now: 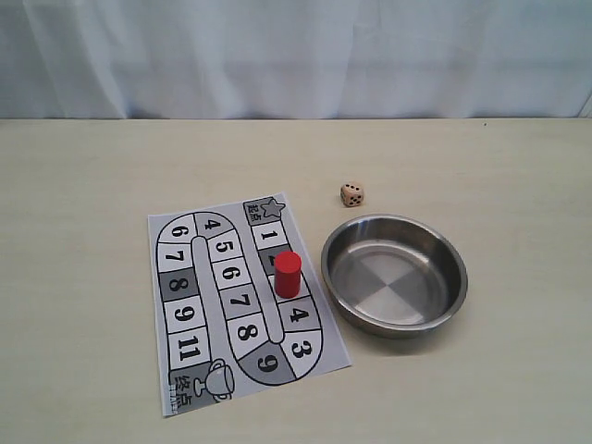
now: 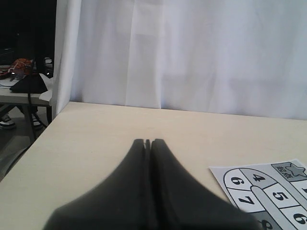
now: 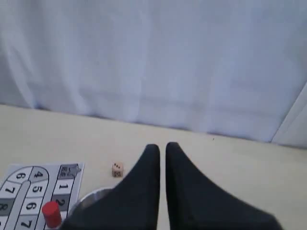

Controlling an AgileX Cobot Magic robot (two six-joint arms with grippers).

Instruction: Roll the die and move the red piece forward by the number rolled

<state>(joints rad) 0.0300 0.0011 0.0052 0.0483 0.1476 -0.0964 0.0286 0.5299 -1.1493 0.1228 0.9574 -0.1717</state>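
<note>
Both left gripper (image 2: 147,142) and right gripper (image 3: 162,146) sat closed, empty. The die (image 1: 351,194) lay right of centre above the bowl (image 1: 339,254), the red piece (image 1: 288,274) mid-frame; I feared the tiny cube squirting free.

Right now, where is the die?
In the exterior view the die sits on the table right of centre, just past the steel bowl, not touching it, and right of the printed board.

Piece (image 1: 288,274) on board (image 1: 185,314); bowl (image 1: 398,326) right of it; die (image 1: 351,194) behind bowl.
</note>
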